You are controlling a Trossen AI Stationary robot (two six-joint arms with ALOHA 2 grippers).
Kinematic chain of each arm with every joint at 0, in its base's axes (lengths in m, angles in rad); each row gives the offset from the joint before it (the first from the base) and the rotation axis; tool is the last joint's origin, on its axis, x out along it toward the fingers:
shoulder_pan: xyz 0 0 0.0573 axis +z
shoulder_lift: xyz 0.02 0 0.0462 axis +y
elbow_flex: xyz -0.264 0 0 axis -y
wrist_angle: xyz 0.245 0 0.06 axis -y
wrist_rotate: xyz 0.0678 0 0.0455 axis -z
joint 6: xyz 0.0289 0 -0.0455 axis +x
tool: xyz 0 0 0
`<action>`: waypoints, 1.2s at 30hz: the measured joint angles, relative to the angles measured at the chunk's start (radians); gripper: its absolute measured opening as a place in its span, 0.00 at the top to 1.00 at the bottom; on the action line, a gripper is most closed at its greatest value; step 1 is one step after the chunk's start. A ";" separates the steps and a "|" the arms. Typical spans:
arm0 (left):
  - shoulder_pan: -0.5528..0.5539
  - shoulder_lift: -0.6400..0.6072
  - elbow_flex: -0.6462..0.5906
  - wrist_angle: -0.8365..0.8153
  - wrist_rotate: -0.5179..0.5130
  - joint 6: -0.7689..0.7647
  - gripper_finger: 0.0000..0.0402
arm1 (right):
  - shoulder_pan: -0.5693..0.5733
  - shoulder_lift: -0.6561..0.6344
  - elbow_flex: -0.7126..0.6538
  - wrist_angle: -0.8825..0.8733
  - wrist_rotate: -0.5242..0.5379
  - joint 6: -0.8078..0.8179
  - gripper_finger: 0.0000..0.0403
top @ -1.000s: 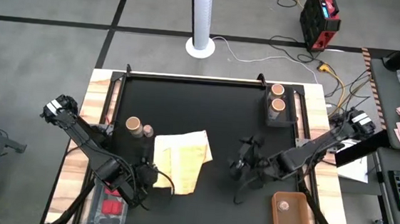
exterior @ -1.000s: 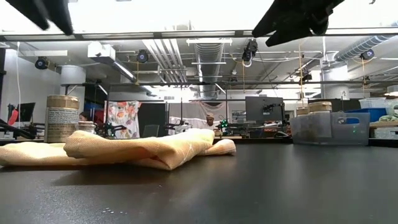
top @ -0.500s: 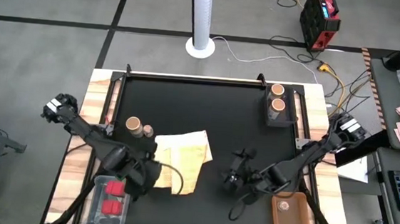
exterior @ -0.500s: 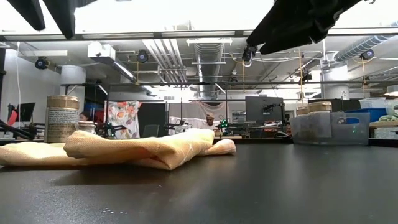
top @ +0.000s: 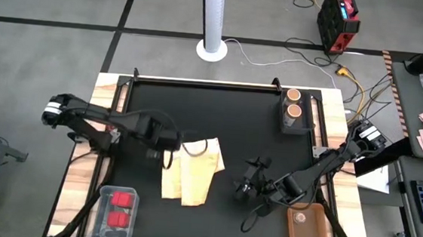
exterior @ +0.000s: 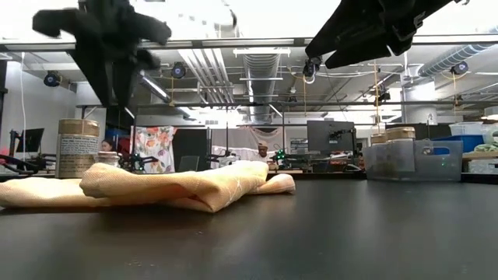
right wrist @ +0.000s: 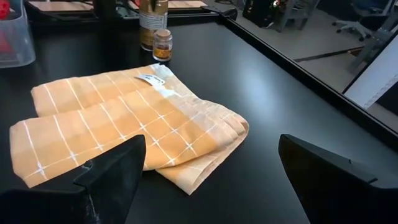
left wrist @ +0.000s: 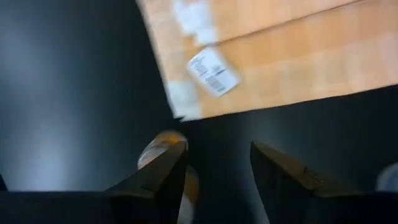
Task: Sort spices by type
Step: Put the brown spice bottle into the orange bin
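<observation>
A tall round jar (right wrist: 152, 22) with a tan top and a small jar (right wrist: 163, 45) stand on the black mat by the folded yellow cloth's (top: 192, 170) far left corner. My left gripper (left wrist: 217, 168) hangs open above them, pointing down, with the small jar (left wrist: 160, 146) just outside one finger; in the high view the arm hides both jars. Two red spices (top: 119, 210) lie in a clear bin at the near left. My right gripper (top: 248, 186) stands open above the mat, right of the cloth, with nothing between its fingers.
A dark bin (top: 293, 121) at the far right holds two tan-topped jars. An orange bin (top: 305, 232) at the near right holds a small pale round container. Bare black mat lies between the cloth and the right-hand bins.
My left gripper has swung from over the clear bin at the near left toward the far edge and the table's middle, and now hangs over the jars beside the cloth. My right gripper has shifted a little toward the near edge, then stayed still.
</observation>
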 joint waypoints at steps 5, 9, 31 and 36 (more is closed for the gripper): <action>0.152 -0.054 -0.143 0.106 0.000 0.090 0.59 | 0.000 0.000 0.000 0.000 0.000 0.004 0.11; 0.210 -0.095 -0.240 0.188 0.000 0.129 0.59 | 0.000 0.000 -0.001 0.000 0.000 0.004 0.11; 0.220 -0.069 -0.311 0.243 -0.045 0.132 0.42 | -0.001 0.000 -0.002 0.015 0.016 0.004 0.11; 0.221 -0.009 -0.313 0.244 -0.055 0.132 0.41 | -0.001 0.000 -0.003 0.015 0.016 0.004 0.11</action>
